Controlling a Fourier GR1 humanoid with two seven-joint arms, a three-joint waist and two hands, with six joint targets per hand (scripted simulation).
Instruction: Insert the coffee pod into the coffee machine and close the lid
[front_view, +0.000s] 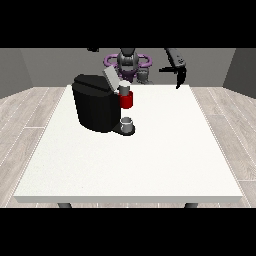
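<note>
Above table's far edge, hand (178, 75) raised

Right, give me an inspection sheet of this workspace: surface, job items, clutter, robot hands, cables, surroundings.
Surface: white table, bare over most of its top.
Job items: black coffee machine at the table's far left, lid tilted up; red part at its front with a grey piece on top, cannot tell if that is the pod; grey cup on its base.
Clutter: nothing seen.
Robot hands: the robot hand at the view's right is raised above the table's far edge, holding nothing, fingers pointing down; the other is mostly out of view at the top left.
Cables: nothing seen.
Surroundings: wood-look floor, grey walls.
</note>
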